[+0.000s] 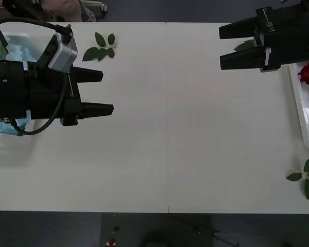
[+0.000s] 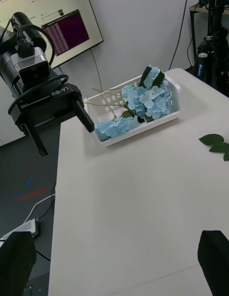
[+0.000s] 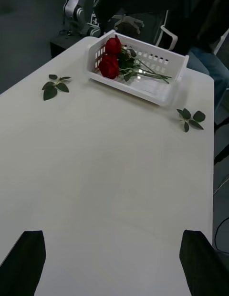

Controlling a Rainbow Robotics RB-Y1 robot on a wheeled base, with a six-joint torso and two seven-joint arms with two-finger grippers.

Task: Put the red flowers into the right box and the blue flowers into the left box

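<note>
Looks like we're basically done sorting, so the main risk now is messing up what's already in place. Nearest to us the counter (image 1: pixel 165 128) is bare in the middle, with just loose leaf sprigs (image 1: pixel 305 177) at the near right corner and more (image 1: pixel 100 47) toward the far left. If we take those sprigs for flowers and go grabbing, we'd waste moves or drop greenery into a box.

Our left end effector (image 1: pixel 98 92) hangs above the counter just beside the left box (image 2: pixel 171 88), fingers spread apart and holding nothing. It's tilted downward, pointing across toward the middle. The blue flowers (image 2: pixel 140 102) are piled in that box, a few leaves and thin stems poking up over the rim. A careless swing back over it could snag a stem and drag a cluster out.

Our right end effector (image 1: pixel 232 46) sits farther off, over the far right part of the counter, also spread wide and empty, pointing inward. The red flowers (image 3: pixel 110 59) lie in the right box (image 3: pixel 164 62) with their stems running along the bottom. Same worry there: that arm is close to the box, so pulling away low could bump the wall and shove it toward the counter edge.
</note>
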